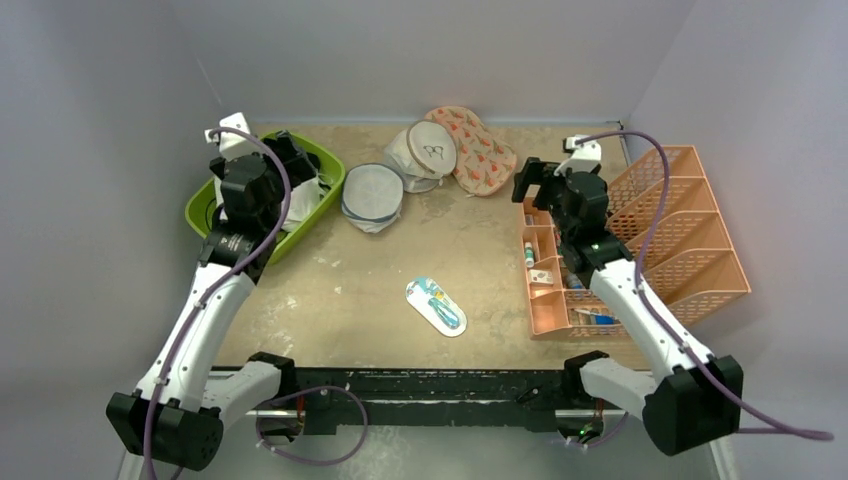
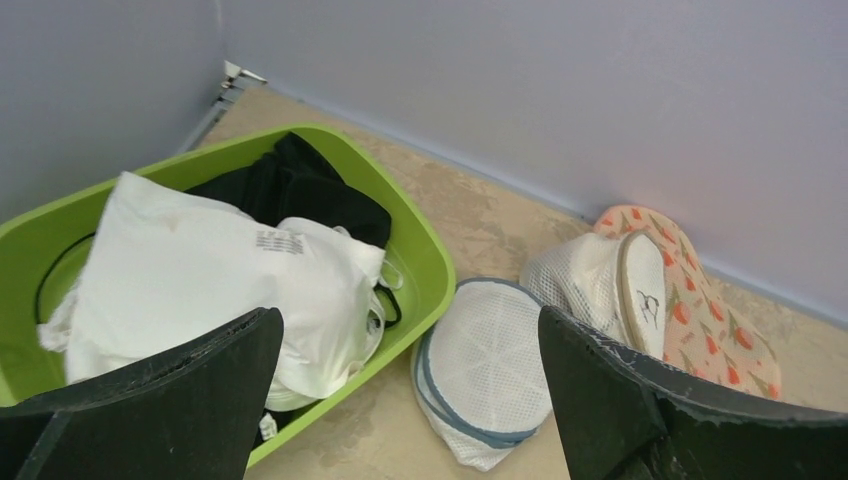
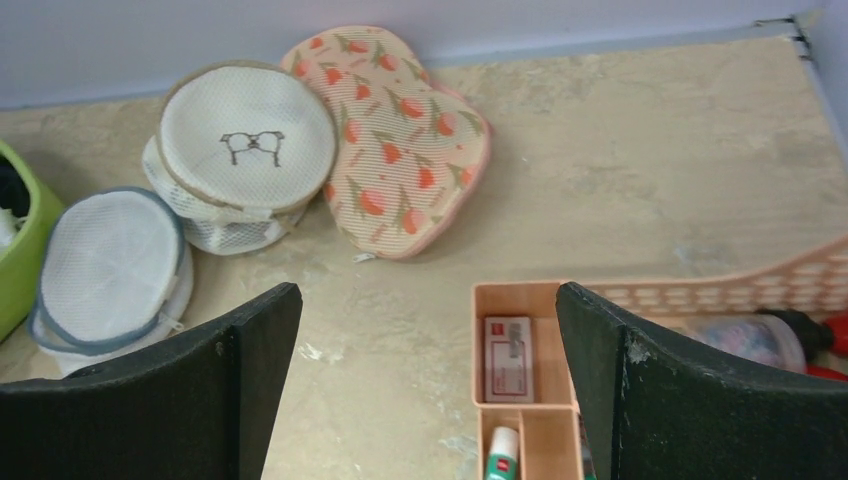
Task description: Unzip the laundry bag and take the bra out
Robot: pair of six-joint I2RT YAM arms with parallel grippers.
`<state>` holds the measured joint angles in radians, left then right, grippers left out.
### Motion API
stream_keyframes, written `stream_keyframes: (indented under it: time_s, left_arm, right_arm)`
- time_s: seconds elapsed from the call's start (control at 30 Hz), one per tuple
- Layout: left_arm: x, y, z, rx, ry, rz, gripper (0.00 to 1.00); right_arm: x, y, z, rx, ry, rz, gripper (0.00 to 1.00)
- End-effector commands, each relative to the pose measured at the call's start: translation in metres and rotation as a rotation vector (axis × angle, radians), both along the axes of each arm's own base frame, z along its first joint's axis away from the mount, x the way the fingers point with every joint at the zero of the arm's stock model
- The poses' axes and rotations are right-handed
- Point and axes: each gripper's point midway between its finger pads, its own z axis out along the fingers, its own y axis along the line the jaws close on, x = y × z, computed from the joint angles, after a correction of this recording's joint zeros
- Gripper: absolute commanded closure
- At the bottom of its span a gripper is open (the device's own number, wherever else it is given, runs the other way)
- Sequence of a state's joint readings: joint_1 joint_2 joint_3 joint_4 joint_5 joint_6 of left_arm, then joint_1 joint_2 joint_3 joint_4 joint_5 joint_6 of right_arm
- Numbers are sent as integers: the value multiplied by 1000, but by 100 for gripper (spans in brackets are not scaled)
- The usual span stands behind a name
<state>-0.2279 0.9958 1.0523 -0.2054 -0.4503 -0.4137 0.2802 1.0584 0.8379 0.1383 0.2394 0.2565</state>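
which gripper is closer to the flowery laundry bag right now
Right. The right gripper is just right of the laundry bag, by the orange organizer. The left gripper is over the green bin, further off, with two round mesh bags between.

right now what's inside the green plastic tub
A crumpled white garment and a black garment fill the green plastic tub; anything beneath them is covered.

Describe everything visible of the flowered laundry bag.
The peanut-shaped pinkish-beige laundry bag, printed with orange-red flowers and green leaves, looks like ribbed fabric. It appears zipped shut, nothing showing inside. It lies near the back wall on the beige tabletop, one edge against the round white mesh bag with a glasses drawing. Nothing else touches it.
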Motion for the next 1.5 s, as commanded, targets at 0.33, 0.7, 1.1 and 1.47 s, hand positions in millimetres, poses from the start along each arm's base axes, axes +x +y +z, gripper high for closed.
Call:
stream_keyframes:
  time_s: [0.33,0.7,1.1,1.47]
  left_arm:
    - [34,-48,47,-117,-176,-285,2]
    - [37,-64,63,-146,-231,-374,2]
    - [38,-70,70,-165,-252,-407,3]
    - [40,-76,67,-191,-248,-434,2]
  right_arm:
    - [112,63,24,92,-2,100,0]
    - [188,42,-45,289,208,84,0]
    - [199,29,-125,445,394,26,8]
    - [210,48,-162,568,428,91,24]
